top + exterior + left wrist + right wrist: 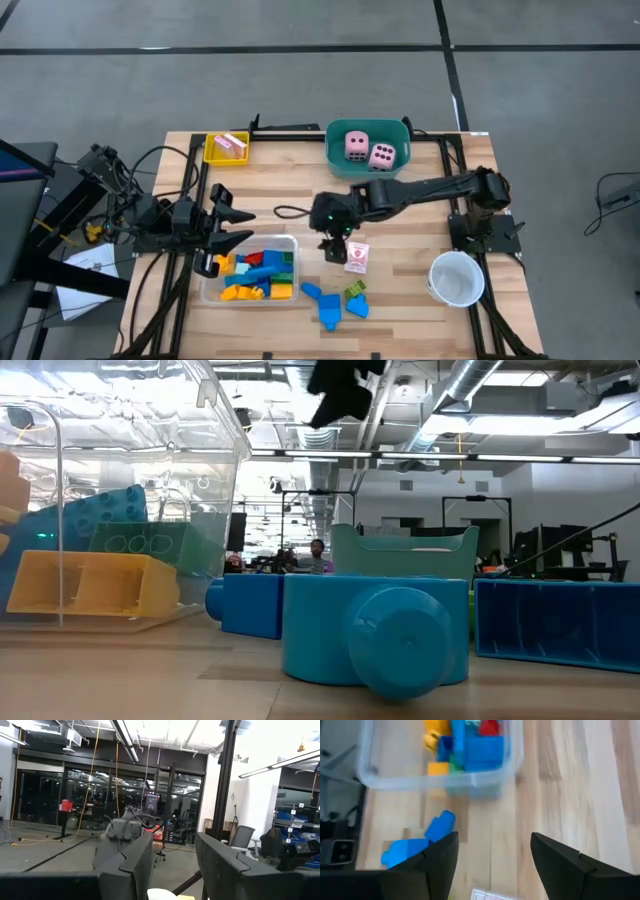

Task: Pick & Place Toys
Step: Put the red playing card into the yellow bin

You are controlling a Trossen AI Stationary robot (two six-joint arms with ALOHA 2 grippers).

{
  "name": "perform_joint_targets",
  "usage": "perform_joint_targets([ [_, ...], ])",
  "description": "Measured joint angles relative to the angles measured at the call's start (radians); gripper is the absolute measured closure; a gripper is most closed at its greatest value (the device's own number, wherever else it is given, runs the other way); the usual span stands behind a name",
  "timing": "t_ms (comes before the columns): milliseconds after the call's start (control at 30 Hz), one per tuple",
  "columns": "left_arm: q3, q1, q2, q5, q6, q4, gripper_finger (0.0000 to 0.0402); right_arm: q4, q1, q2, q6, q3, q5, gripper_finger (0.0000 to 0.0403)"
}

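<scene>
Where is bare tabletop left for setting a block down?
Bare wood runs between the yellow tray and the teal tub, and between the small card and the white cup. It is crowded around the clear tray and the loose blue blocks beside it.

The right tool looks down on a small pink-white card cut off just beneath it, while the clear tray ahead runs out of frame.
</scene>
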Motion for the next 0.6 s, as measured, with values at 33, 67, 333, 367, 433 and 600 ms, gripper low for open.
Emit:
perform_joint_targets([
  [33,0.000,0.000,0.000,0.000,0.000,-0.001,0.0257,0.011,0.012,-0.016,0.026,-0.037,0.017,0.0163],
  [67,0.000,0.000,0.000,0.000,-0.001,0.000,0.0257,0.021,0.024,-0.035,0.052,-0.078,0.032,0.0163],
  [333,0.000,0.000,-0.001,0.000,0.049,0.001,0.0257,0.246,0.151,-0.230,0.351,-0.439,0.195,0.0163],
  [367,0.000,0.000,-0.001,0.000,0.053,0.001,0.0257,0.267,0.168,-0.257,0.391,-0.479,0.221,0.0163],
  [433,0.000,0.003,-0.001,0.000,0.054,0.001,0.0257,0.303,0.198,-0.311,0.465,-0.550,0.278,0.0163],
  [600,0.000,0.022,-0.001,0.000,0.055,0.001,0.0257,0.343,0.259,-0.441,0.583,-0.671,0.397,0.0163],
])
